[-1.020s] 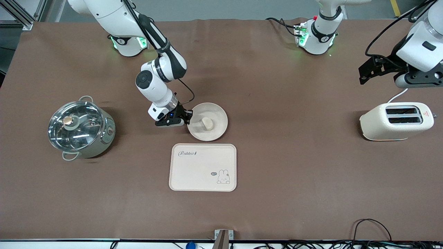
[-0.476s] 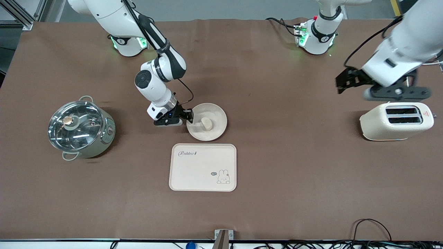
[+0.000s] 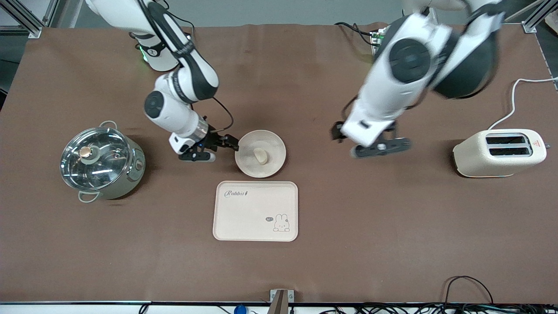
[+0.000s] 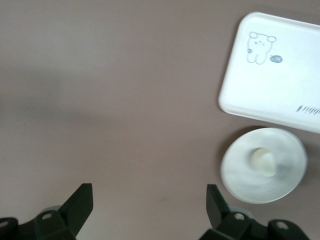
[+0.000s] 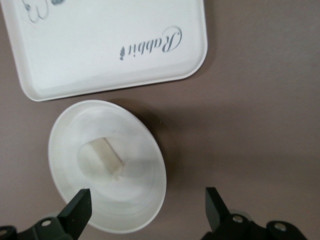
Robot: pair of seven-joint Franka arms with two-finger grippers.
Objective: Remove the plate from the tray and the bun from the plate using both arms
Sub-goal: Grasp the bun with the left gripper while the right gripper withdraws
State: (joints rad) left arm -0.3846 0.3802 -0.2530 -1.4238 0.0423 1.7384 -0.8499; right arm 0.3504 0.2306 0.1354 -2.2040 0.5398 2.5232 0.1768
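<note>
A: Looking at it, the plate [image 3: 260,153] sits on the bench beside the tray [image 3: 255,211], bun [image 3: 260,155] on it.

B: Right end effector [image 3: 223,145] open beside the rim; left end effector [image 3: 370,140] open. A careless pinch could roll the bun off.

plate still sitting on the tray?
No, the plate lies on the bare table, apart from the tray, with the bun on it.

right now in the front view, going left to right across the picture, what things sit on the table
steel lidded pot → round cream plate holding the small pale bun → cream two-slot toaster; the rabbit-printed tray overlaps the plate's span.
</note>
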